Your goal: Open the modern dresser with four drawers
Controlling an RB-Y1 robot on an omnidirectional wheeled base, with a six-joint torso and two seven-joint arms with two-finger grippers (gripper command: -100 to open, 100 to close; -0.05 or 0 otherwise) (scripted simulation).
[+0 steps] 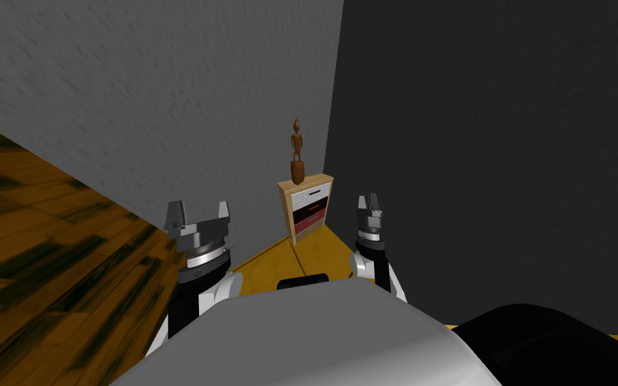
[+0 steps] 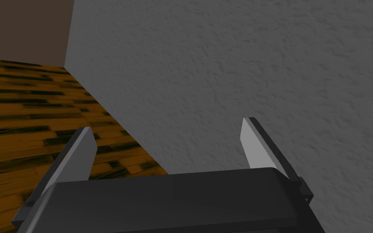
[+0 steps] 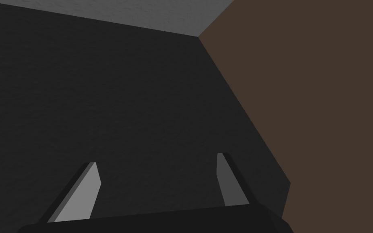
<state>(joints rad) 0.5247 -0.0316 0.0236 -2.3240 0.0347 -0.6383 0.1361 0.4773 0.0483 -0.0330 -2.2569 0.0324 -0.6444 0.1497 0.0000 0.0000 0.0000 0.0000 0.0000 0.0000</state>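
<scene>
Pale tan for the frame of the dresser (image 1: 307,208), white on its top drawer (image 1: 314,194), near-black and then deep red on the lower drawers (image 1: 309,220). Reddish brown for the figurine (image 1: 296,155). Orange-brown planks streaked with black across the left wall, plain yellow on the floor. Mottled mid-grey on the wall behind the dresser, charcoal on the right wall (image 1: 502,134). Light grey fingers, dark bodies and silver-banded wrists on the left claw (image 1: 198,216) and right claw (image 1: 369,202).
</scene>
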